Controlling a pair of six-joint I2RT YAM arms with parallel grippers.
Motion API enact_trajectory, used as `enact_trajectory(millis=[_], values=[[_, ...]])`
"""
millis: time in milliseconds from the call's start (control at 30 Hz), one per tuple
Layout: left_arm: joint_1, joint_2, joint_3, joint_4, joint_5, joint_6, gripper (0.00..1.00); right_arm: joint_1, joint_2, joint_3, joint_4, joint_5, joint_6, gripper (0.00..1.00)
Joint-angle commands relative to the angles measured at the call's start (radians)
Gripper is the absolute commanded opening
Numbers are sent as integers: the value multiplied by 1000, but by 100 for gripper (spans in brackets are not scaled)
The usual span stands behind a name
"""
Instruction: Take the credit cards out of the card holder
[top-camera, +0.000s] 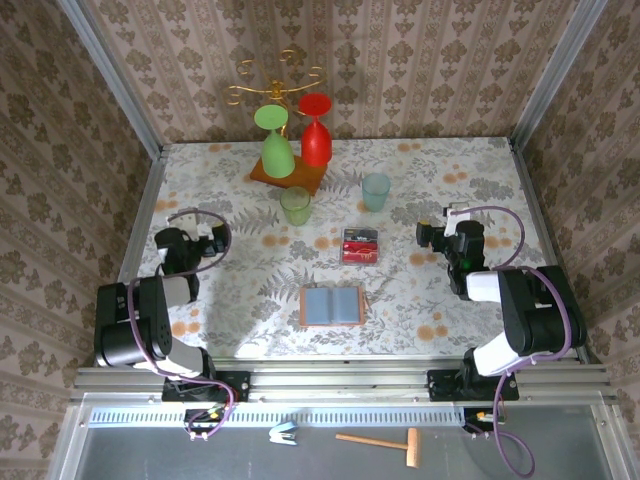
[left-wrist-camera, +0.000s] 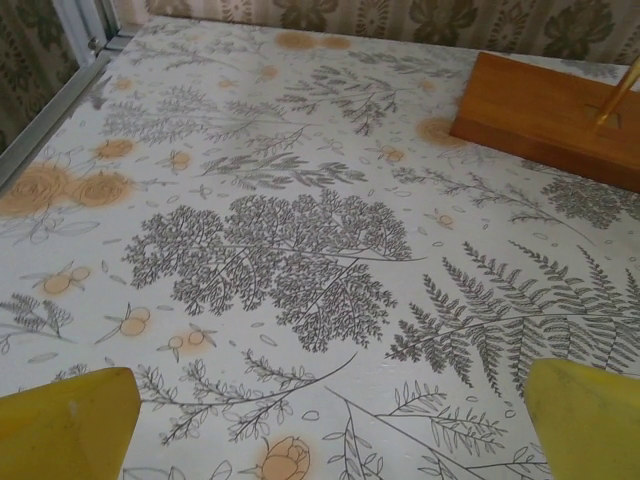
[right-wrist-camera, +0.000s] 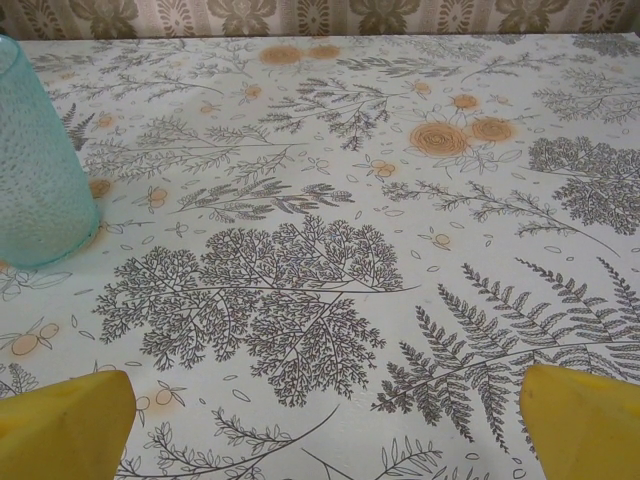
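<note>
Card holder (top-camera: 331, 305) lies open and flat on the flowered table (top-camera: 240, 300), near the front edge and about midway between the two arms. Its grey-blue inside faces up, with a tan rim showing round it. I can't make out anything in its pockets from the overhead view.

Red-and-black packet (top-camera: 361, 244): flat on the table just beyond the holder and slightly to its right. It is apart from the holder, not touching.

Left claw (left-wrist-camera: 325, 415): the yellow fingers (left-wrist-camera: 70, 425) stand wide apart at the bottom corners of the wrist view, with bare tablecloth between them and nothing held. The corner of the wooden stand base (left-wrist-camera: 560, 115) sits ahead and to its right.

Right claw (right-wrist-camera: 322, 420): fingers (right-wrist-camera: 580, 420) are likewise spread wide over bare cloth, holding nothing. A teal cup (right-wrist-camera: 35, 160) stands ahead on its left.

From overhead, both arms sit back near the table's side edges, well away from holder and packet.

At the far end, a green glass (top-camera: 277, 150) and a red glass (top-camera: 316, 140) hang upside down over the stand. A pale green cup (top-camera: 296, 205) stands just in front of the base.
</note>
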Motion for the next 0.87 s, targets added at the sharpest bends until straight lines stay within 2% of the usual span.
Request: enact_trajectory(millis=[0, 100, 167, 267, 333, 367, 467, 833], values=[[-25, 11, -19, 85, 7, 51, 100, -1, 4, -3, 38, -6, 8, 100], [-59, 34, -39, 138, -49, 70, 100, -2, 4, -3, 37, -7, 8, 100], [-67, 96, -70, 267, -74, 72, 100, -2, 4, -3, 38, -6, 8, 100], [-67, 86, -56, 216, -90, 68, 100, -2, 4, -2, 38, -6, 8, 100], [-88, 82, -11, 120, -75, 103, 100, -2, 4, -2, 39, -6, 8, 100], [-109, 83, -2, 106, -111, 120, 100, -2, 4, -3, 39, -6, 8, 100], [-123, 82, 1, 100, -158, 121, 100, -1, 4, -2, 37, -6, 7, 100], [-124, 80, -4, 107, -164, 121, 100, 0, 3, -5, 41, -3, 8, 100]])
